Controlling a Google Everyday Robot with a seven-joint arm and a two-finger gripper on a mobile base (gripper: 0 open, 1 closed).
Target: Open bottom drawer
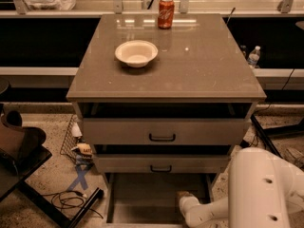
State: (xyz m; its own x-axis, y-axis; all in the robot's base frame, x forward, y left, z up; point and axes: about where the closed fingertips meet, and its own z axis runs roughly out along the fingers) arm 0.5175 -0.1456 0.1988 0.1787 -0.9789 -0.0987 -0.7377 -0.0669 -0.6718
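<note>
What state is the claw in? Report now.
Claw: closed; it is low at the right side of the pulled-out bottom drawer.
</note>
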